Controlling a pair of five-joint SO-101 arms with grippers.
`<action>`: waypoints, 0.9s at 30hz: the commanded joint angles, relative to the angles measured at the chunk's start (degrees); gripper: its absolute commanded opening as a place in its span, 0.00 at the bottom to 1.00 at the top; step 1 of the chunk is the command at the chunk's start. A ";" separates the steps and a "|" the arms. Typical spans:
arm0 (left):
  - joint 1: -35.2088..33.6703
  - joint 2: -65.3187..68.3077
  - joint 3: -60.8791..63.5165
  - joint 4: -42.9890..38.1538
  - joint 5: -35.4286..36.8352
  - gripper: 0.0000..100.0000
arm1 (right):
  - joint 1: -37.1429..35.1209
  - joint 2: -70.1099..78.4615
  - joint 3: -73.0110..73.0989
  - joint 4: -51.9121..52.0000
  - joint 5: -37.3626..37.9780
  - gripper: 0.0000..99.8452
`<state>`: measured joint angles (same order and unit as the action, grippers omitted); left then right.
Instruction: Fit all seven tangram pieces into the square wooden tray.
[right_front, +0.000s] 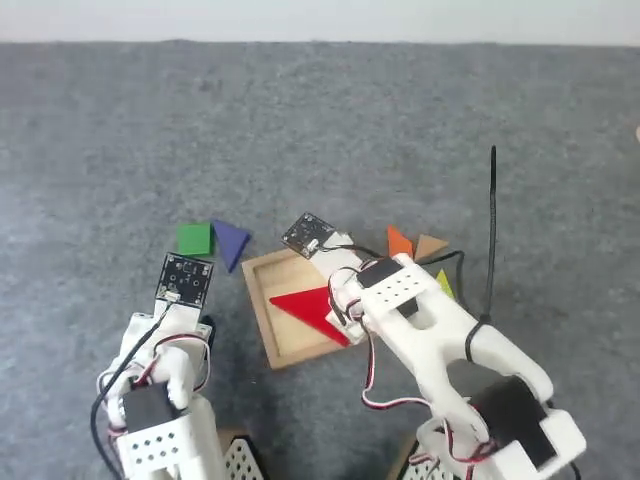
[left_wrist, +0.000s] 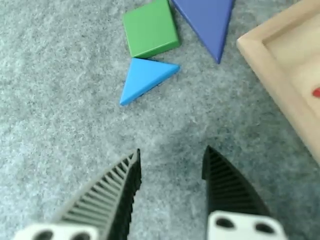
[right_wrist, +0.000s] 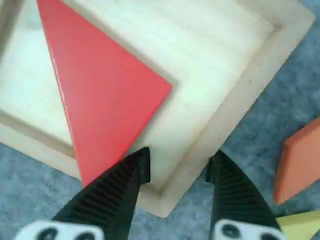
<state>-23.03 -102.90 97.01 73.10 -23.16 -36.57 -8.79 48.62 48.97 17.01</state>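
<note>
The square wooden tray (right_front: 262, 318) lies between the two arms. A large red triangle (right_front: 315, 308) sits in it, and one tip lies over the rim (right_wrist: 240, 100) in the right wrist view. My right gripper (right_wrist: 180, 167) is down, part open, at that tray edge, next to the red triangle (right_wrist: 100, 95). My left gripper (left_wrist: 172, 165) is open over bare carpet, holding nothing. Just beyond its fingertips lie a light blue triangle (left_wrist: 145, 77), a green square (left_wrist: 151, 28) and a dark blue triangle (left_wrist: 207, 20). The tray's corner (left_wrist: 270, 55) is off to one side.
An orange piece (right_front: 399, 241), a tan piece (right_front: 431, 246) and a yellow piece (right_front: 445, 285) lie on the grey carpet right of the tray, partly behind the right arm. The green square (right_front: 194, 239) and dark blue triangle (right_front: 231, 242) lie left of the tray.
</note>
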 joint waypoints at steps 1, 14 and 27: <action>-0.35 -1.05 -0.57 0.35 -0.26 0.19 | 1.89 0.13 -3.08 0.40 -3.34 0.19; -0.35 -1.05 -0.57 0.35 -0.26 0.19 | 26.33 0.13 -1.76 2.07 -8.53 0.19; -0.35 -1.05 -0.57 0.35 -0.26 0.19 | 20.18 -0.57 -0.79 3.56 -6.33 0.19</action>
<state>-23.03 -102.90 97.01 73.10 -23.16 -14.24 -8.70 48.44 50.73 9.80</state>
